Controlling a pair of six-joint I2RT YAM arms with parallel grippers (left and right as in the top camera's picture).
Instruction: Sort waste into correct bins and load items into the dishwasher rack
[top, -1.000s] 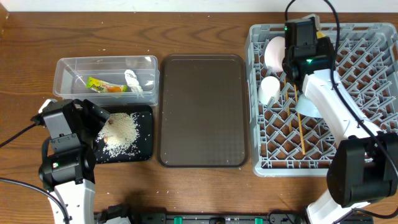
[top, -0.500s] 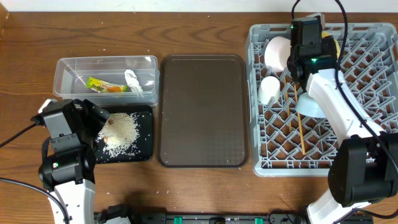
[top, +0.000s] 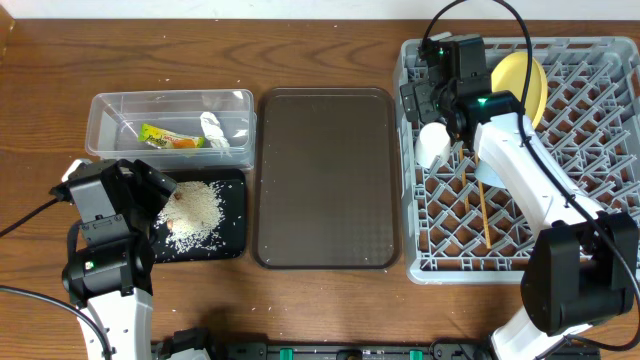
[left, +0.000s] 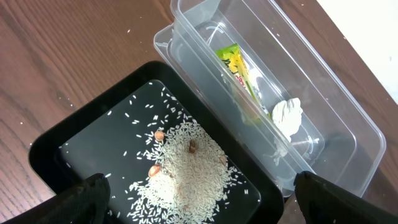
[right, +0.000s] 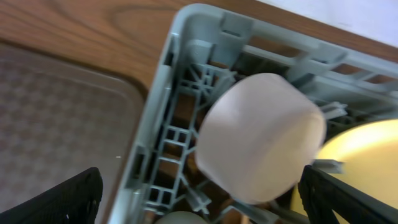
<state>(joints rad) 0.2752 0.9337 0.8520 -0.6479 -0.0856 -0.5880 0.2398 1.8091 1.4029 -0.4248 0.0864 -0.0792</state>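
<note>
While my right claw (right: 199, 193) hangs over the far left corner of the large square grey plastic rack with upright pegs (right: 163, 118), its fingers (right: 59, 199) are spread wide, nothing between them. Right below sits the round white bowl (right: 261, 140), base turned toward my camera, and the yellow round plate (top: 520, 80) stands on edge just beside it. The small white cup (top: 433, 143) lies in the rack nearer me. The light blue bowl (top: 492, 172) peeks out from under my arm, and the pair of thin wooden chopsticks (top: 484, 215) lies along the lattice.

Over on the other side, my left claw (left: 199, 202) is splayed too, empty, hovering above the shallow black rectangular tray (left: 106, 140), where the loose white rice scraps (left: 186, 171) lie heaped. Right against it, the clear rectangular plastic tub (left: 336, 124) holds the yellow-green and orange snack wrapper (left: 237, 65) and the crumpled white tissue (left: 287, 115). Between bins and rack lies the large dark brown serving tray (top: 325, 180).
</note>
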